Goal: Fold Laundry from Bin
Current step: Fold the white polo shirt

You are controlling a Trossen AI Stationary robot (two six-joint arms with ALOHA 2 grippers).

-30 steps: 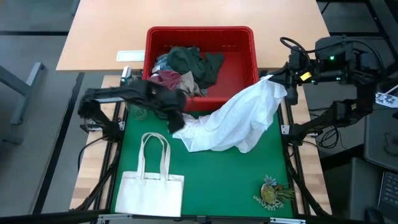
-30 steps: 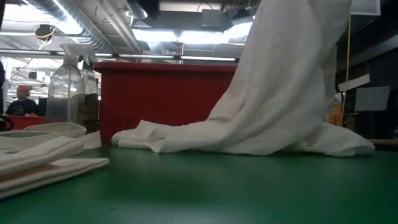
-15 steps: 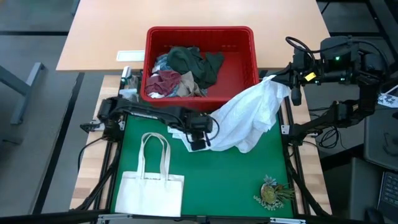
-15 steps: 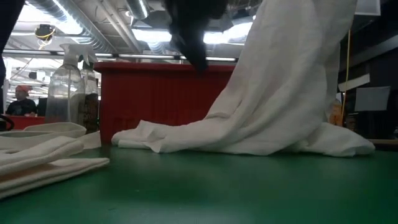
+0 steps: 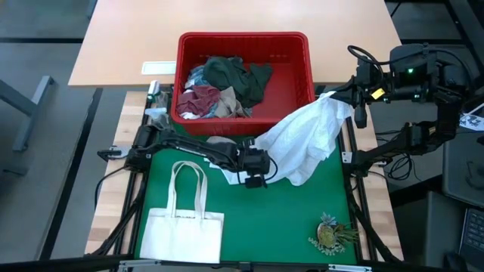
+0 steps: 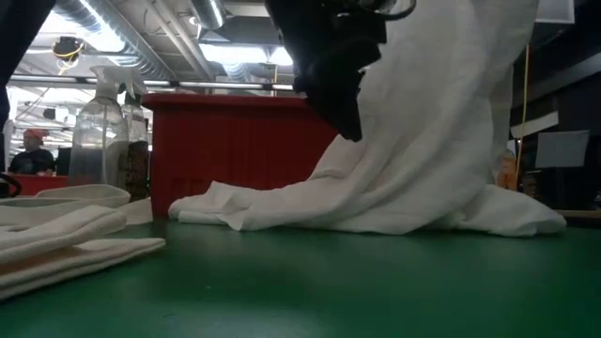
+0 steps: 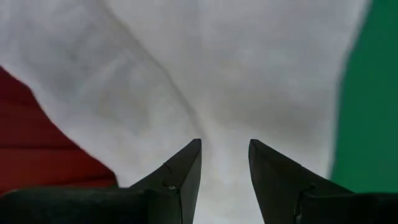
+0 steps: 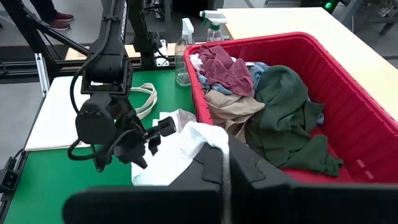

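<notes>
- The white garment (image 5: 302,140) hangs from the right gripper (image 5: 342,97), which is pinched shut on its top corner, up by the bin's right side. From there the cloth drapes down and spreads onto the green mat (image 5: 280,219).
- The left gripper (image 5: 255,170) sits right over the garment's lower edge, fingers parted with nothing between them; in the left wrist view its two dark fingertips (image 7: 186,168) point straight at white cloth.
- Behind the left gripper is the red bin (image 5: 242,45) with the rest of the laundry (image 5: 223,87) piled in it: dark green, maroon, tan and bluish pieces.
- On the near side of the left arm, a flat white tote bag (image 5: 184,223) lies on the mat.
- Well off toward the right arm's near corner there's a small dried plant bundle (image 5: 331,233).
- Beside the bin stand clear spray bottles (image 6: 99,131); the low view shows ceiling ducts and lights behind.
</notes>
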